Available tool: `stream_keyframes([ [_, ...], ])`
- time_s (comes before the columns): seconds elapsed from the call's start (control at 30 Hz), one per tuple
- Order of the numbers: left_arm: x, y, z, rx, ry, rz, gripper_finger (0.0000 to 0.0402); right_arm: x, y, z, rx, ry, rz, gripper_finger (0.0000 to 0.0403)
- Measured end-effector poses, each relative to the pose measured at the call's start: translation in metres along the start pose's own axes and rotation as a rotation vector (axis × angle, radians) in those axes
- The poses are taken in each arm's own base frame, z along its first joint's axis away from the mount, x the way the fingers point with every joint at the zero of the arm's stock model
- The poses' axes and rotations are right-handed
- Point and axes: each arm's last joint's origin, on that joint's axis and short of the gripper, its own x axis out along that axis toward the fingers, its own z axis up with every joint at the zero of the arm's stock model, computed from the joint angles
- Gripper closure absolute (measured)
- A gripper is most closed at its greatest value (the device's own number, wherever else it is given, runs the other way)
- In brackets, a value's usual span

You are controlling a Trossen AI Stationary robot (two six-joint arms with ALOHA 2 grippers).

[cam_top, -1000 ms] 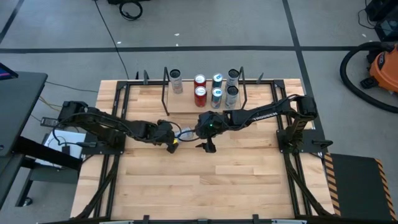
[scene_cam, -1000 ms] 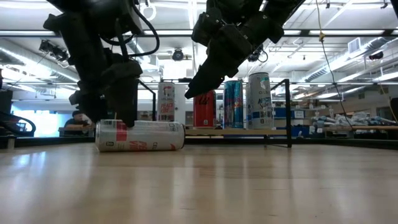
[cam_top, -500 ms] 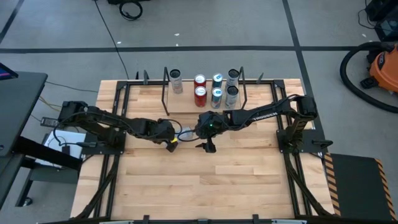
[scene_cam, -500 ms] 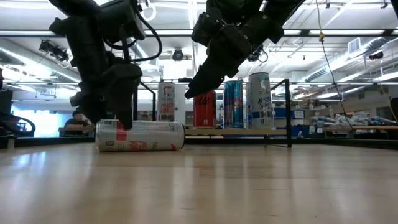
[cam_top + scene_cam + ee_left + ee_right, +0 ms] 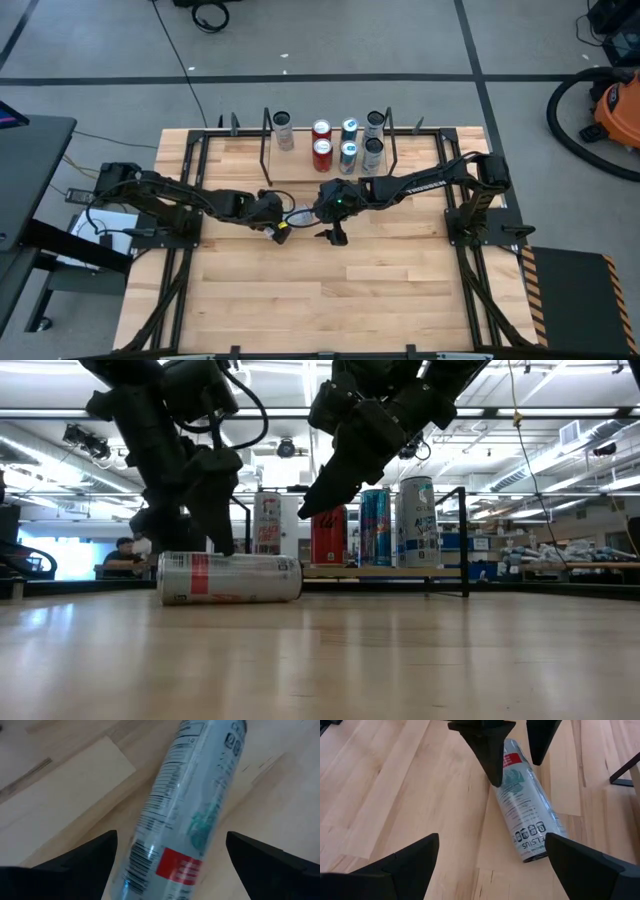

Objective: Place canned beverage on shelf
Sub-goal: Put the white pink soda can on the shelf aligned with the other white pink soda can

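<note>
A tall white can (image 5: 230,578) with a red band lies on its side on the wooden table, left of centre; it also shows in the high view (image 5: 297,213). My left gripper (image 5: 172,837) is open and slants down over the can (image 5: 185,815), one finger on each side of the red-banded end. My right gripper (image 5: 335,236) hangs open above the table, off the can's other end (image 5: 532,845), with nothing between its fingers. The shelf (image 5: 300,172), a light-wood board in a black rod frame, stands at the table's far middle. My left gripper straddles the can near its red-banded end (image 5: 512,757), slanting down from the table's left, fingers across the can. One fingertip (image 5: 494,775) stands right at the can's side; I cannot tell whether it touches. The can lies flat on the table.
Several cans (image 5: 346,150) stand upright on the shelf in two short rows, one more (image 5: 283,130) apart at its left. Black upright posts (image 5: 267,140) edge the shelf. The near half of the table (image 5: 320,300) is bare wood.
My left gripper has swung a little toward the table's right, along the can, and has tipped, its fingers now leaning over the can. The can has shifted slightly toward the right and rolled a little, still lying on its side.
</note>
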Motion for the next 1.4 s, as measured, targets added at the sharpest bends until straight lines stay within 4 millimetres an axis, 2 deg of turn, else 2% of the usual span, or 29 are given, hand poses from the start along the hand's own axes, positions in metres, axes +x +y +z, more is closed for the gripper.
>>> stream_keyframes([
  [0.17,0.009,-0.002,-0.004,0.069,0.017,0.009,0.0028,0.0,0.0,0.0,0.0,0.001,0.0,0.003],
  [0.4,0.031,0.002,-0.014,0.126,0.126,0.068,0.0028,0.0,0.0,0.0,0.008,0.005,0.001,0.003],
  [0.87,0.032,0.003,-0.014,0.123,0.142,0.074,0.0033,0.0,0.0,0.0,0.008,0.004,0.001,0.003],
  [1.0,0.032,0.003,-0.015,0.122,0.144,0.078,0.0059,0.0,0.0,0.0,0.008,0.004,0.001,0.003],
  [1.23,0.029,0.004,-0.014,0.118,0.155,0.058,0.0145,0.0,0.0,-0.001,0.008,0.006,0.001,0.003],
  [1.4,0.023,-0.001,-0.014,0.099,0.199,-0.045,0.0148,0.0,0.0,-0.001,0.009,0.009,0.001,0.003],
])
